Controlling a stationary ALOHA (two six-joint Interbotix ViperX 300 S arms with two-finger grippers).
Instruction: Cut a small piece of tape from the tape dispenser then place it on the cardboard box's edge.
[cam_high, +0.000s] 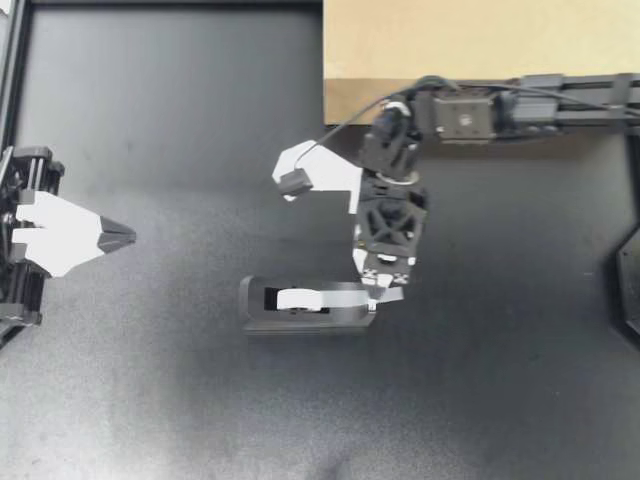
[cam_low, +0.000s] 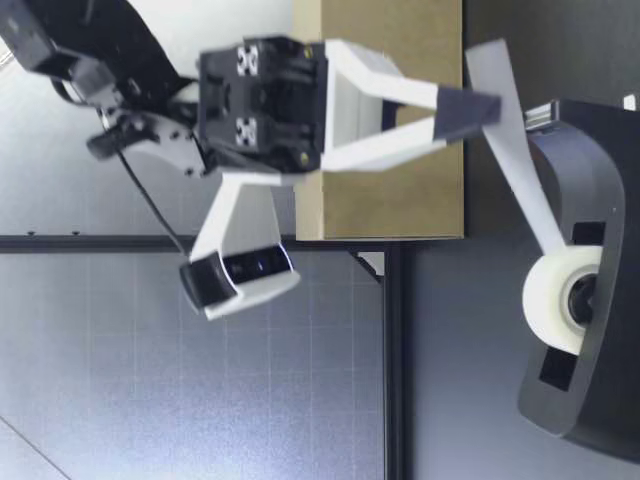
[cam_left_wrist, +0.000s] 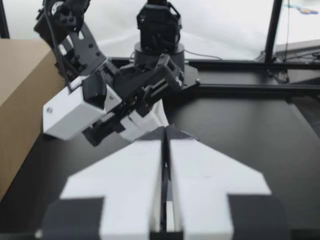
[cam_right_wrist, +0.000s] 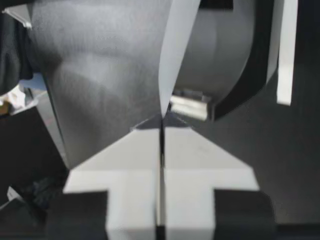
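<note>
The black table surface (cam_high: 180, 120) fills almost the whole top view. The tan cardboard box (cam_high: 470, 40) lies at the upper right of the frame, with its front edge toward the middle of the table. My right arm (cam_high: 520, 105) comes in from the right edge, just along this box edge, and bends down to the centre.

The black plastic tape dispenser (cam_high: 305, 320) stands on the table a little below the centre of the frame, well apart from the box. In the low view the dispenser (cam_low: 600, 200) is close to the camera and the box (cam_low: 400, 150) is behind it.

My left gripper (cam_high: 128, 236) is at the left edge of the frame, far from the dispenser. Its two white fingers are pressed together and hold nothing, as the left wrist view (cam_left_wrist: 165, 132) shows too.

My right gripper (cam_high: 385, 293) is over the right end of the dispenser. Its jaws are closed on the white tape strip (cam_high: 345, 295), which is pinched between the two dark fingertips (cam_low: 480, 108).

The white tape roll (cam_low: 555, 300) sits in the dispenser. The strip (cam_low: 510, 130) runs from it slantwise upward to the fingertips, with a short free end beyond them. In the right wrist view the strip (cam_right_wrist: 175, 50) comes out between the closed fingers (cam_right_wrist: 162, 120), just beside the small metal cutter blade (cam_right_wrist: 190, 107)
</note>
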